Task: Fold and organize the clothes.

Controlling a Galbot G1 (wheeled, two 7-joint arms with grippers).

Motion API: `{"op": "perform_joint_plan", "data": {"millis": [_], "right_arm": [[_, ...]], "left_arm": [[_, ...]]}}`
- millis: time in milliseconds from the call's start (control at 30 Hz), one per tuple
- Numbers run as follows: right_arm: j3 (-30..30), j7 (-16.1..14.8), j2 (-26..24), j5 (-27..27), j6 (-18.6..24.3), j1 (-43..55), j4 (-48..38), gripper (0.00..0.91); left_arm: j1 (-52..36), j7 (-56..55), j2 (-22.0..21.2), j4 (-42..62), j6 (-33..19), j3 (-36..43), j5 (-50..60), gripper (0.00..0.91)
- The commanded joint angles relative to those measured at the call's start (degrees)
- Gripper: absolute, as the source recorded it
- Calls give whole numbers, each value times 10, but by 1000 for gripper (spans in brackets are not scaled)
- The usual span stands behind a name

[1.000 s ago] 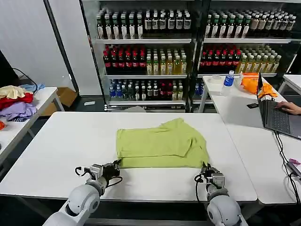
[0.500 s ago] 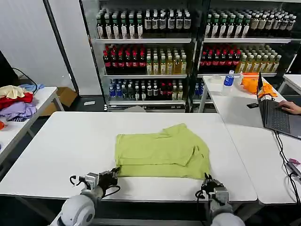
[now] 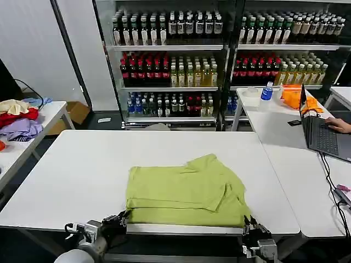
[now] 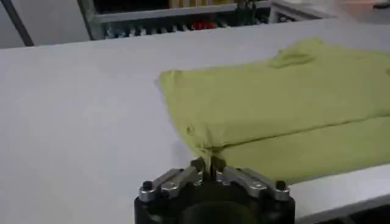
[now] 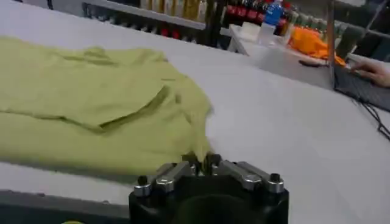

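Observation:
The clothes are one lime t-shirt (image 3: 186, 189), folded into a rough rectangle on the white table (image 3: 77, 170), with its near hem at the table's front edge. My left gripper (image 3: 122, 219) is shut on the shirt's near left corner. My right gripper (image 3: 248, 223) is shut on the near right corner. In the left wrist view the left gripper (image 4: 207, 163) pinches a small peak of the t-shirt (image 4: 274, 103). The right wrist view shows the right gripper (image 5: 201, 159) closed on the edge of the t-shirt (image 5: 91, 103).
A heap of red, lilac and cream garments (image 3: 16, 118) lies on a side table at the left. On the right table are a laptop (image 3: 321, 137) under a person's hand (image 3: 337, 125), an orange cloth (image 3: 293, 96) and a blue bottle (image 3: 267, 91). Bottle shelves (image 3: 170, 66) stand behind.
Both grippers have drawn back toward the table's front edge, dragging the t-shirt with them. Its near hem now reaches that edge.

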Motion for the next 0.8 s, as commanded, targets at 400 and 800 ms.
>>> {"op": "perform_joint_plan", "data": {"millis": [400, 800], "right_arm": [[-17, 18, -42, 104, -12, 230, -92, 907], [-119, 19, -20, 151, -14, 492, -366, 907]], "left_arm": [[-204, -19, 30, 95, -3, 38, -73, 907], [-447, -23, -17, 298, -3, 217, -71, 907]]}}
